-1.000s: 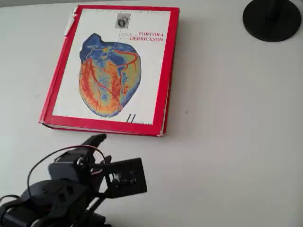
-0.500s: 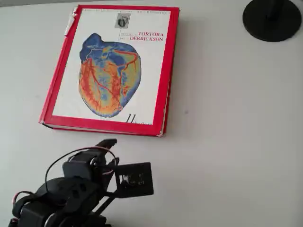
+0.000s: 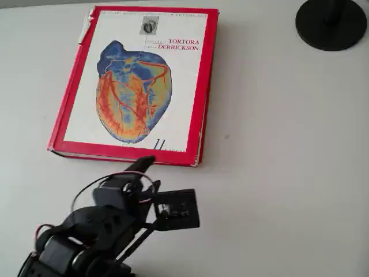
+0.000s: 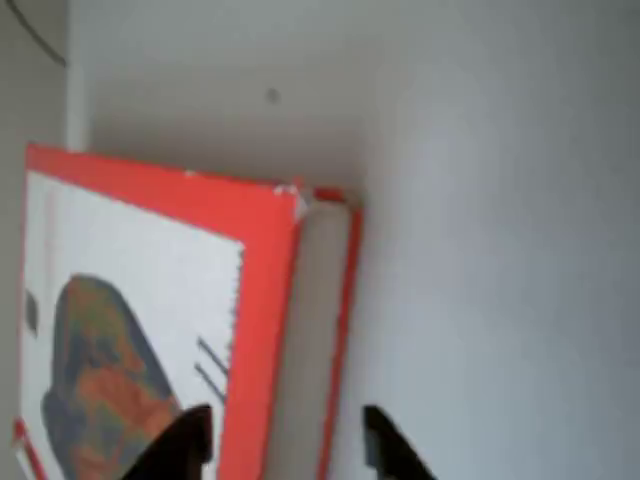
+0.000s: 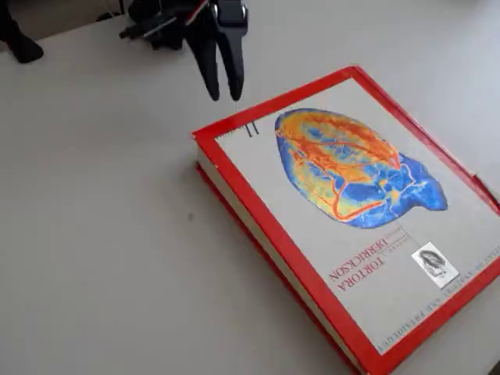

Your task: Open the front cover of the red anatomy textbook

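The red anatomy textbook (image 3: 135, 86) lies closed and flat on the white table, heart picture up. Its front cover (image 3: 173, 75) rests flat on the page block, seen also in the fixed view (image 5: 351, 180). My gripper (image 3: 144, 164) hangs just off the book's bottom edge in the overhead view. In the fixed view the gripper (image 5: 225, 95) points down, above the cover's corner by the "11". In the wrist view the open gripper (image 4: 285, 440) straddles the cover's red border and the pale page block (image 4: 310, 320), holding nothing.
A black round base (image 3: 331, 23) stands at the table's top right in the overhead view. A dark object (image 5: 16, 39) sits at the top left edge of the fixed view. Bare white table (image 3: 277, 173) stretches right of the book.
The arm has moved up and to the right in the overhead view, bringing the gripper's tip up to the book's bottom edge. The book has not moved.
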